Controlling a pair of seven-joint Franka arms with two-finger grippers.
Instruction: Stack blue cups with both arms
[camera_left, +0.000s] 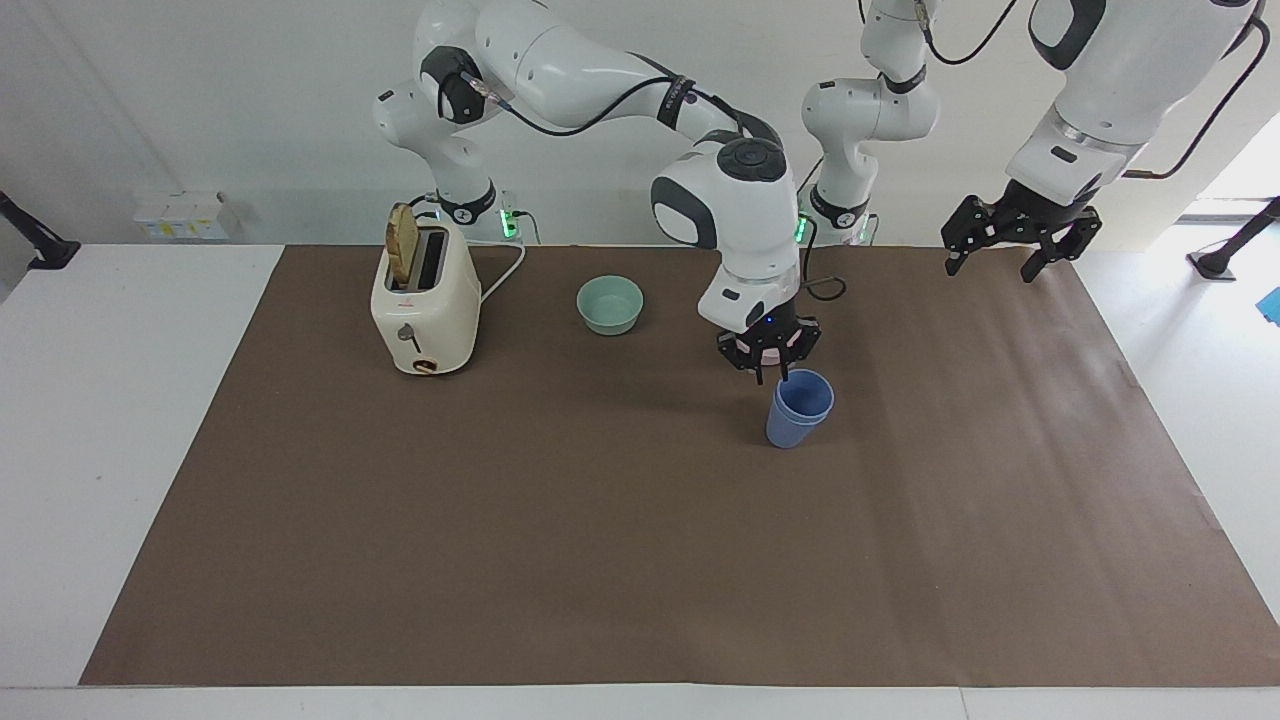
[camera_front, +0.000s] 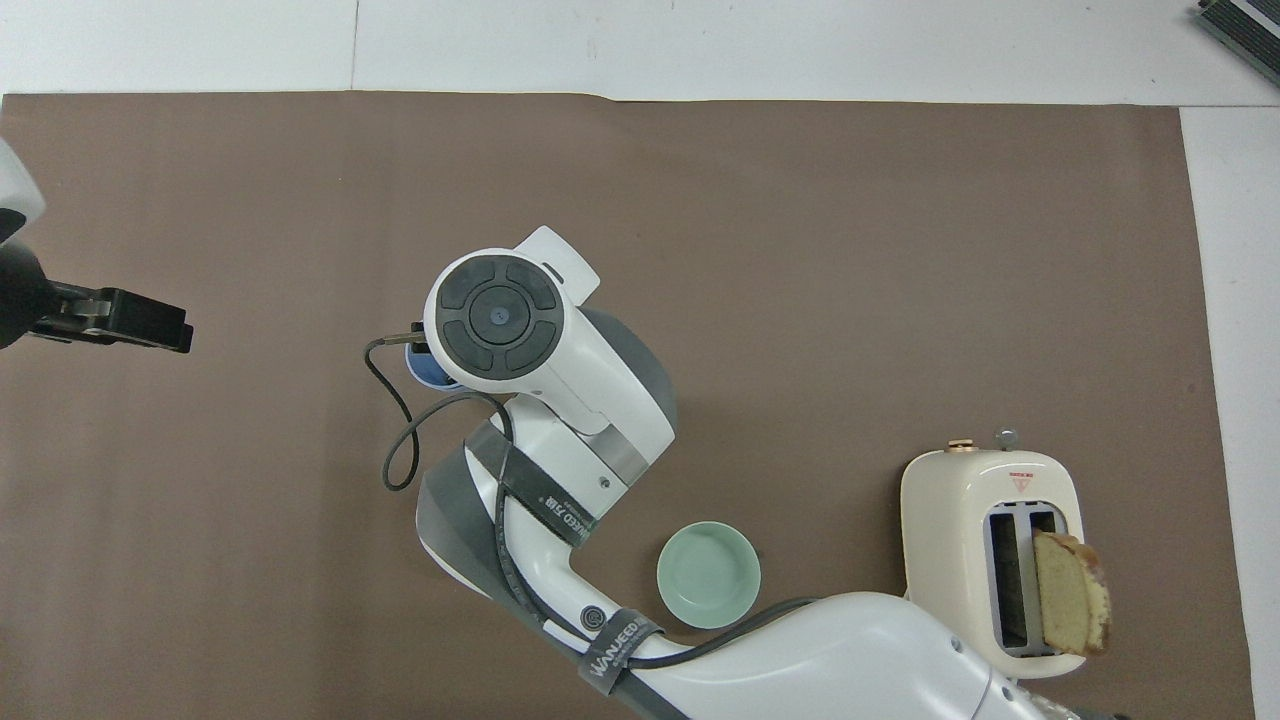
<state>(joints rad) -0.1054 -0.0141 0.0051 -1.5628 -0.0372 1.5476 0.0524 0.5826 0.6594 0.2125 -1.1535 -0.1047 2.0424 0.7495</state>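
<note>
Overhead view, right arm (camera_front: 560, 400) hiding nested blue cups (camera_front: 428, 370), sliver showing

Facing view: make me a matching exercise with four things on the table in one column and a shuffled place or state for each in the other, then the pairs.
Things:
1. blue cups
2. toaster
3. green bowl
4. left gripper

States:
A. holds a slice of bread in one slot
B. empty, between the toaster and the cups
C. nested, upright under the right gripper
D. open, raised over the mat's edge

Pairs: 1-C, 2-A, 3-B, 4-D
</note>
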